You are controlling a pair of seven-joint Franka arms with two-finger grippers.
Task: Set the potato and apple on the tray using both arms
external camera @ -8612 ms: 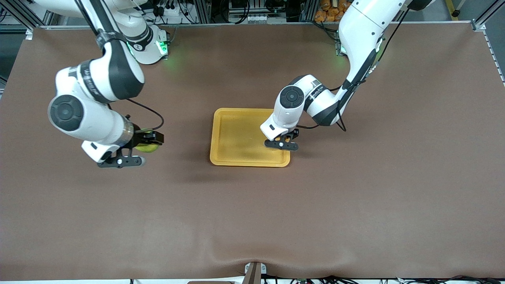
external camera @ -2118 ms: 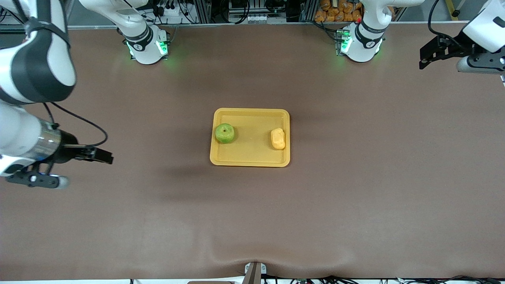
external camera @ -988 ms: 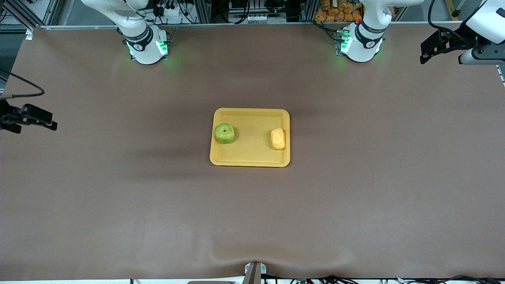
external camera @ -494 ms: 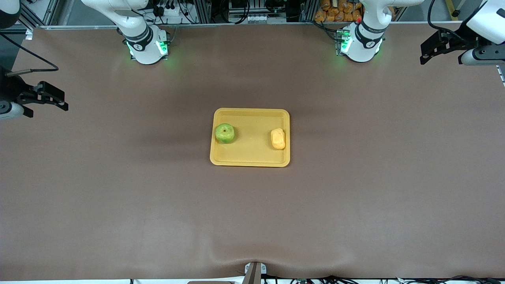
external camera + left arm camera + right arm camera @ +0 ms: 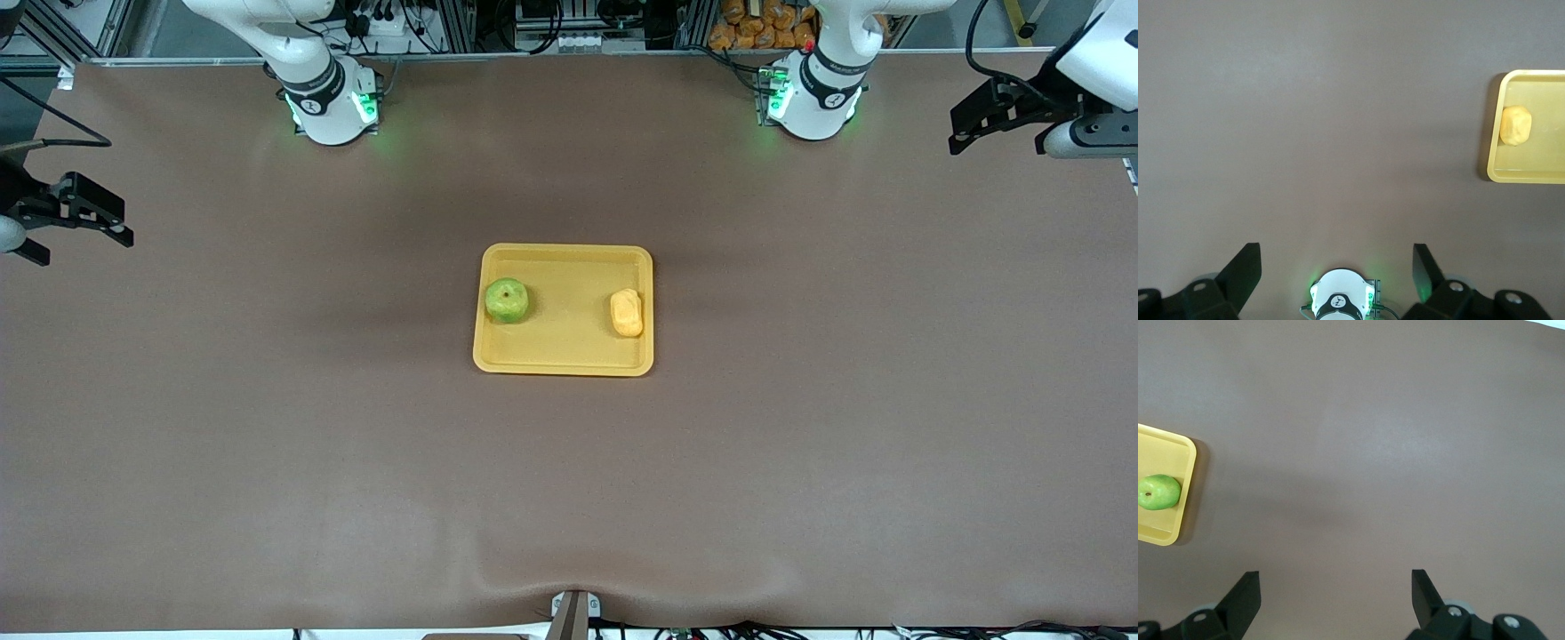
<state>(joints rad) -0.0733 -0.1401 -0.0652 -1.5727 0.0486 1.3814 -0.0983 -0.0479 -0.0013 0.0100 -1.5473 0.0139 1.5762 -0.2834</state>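
Note:
The yellow-orange tray (image 5: 563,356) lies in the middle of the table. The green apple (image 5: 507,300) sits in it toward the right arm's end; the yellow potato (image 5: 627,312) sits in it toward the left arm's end. My left gripper (image 5: 973,129) is open and empty, raised over the left arm's end of the table. My right gripper (image 5: 76,227) is open and empty, raised over the right arm's end. The left wrist view (image 5: 1336,263) shows the potato (image 5: 1515,125) in the tray (image 5: 1525,175). The right wrist view (image 5: 1335,587) shows the apple (image 5: 1159,492) in the tray (image 5: 1183,463).
The brown table mat (image 5: 569,480) covers the whole table. The right arm's base (image 5: 324,98) and the left arm's base (image 5: 813,93) stand at the table's edge farthest from the front camera; the left arm's base also shows in the left wrist view (image 5: 1340,303).
Earlier both grippers carried the produce to the tray and let go. In the last second the right gripper rose and shifted slightly at its end; the left gripper barely moved.

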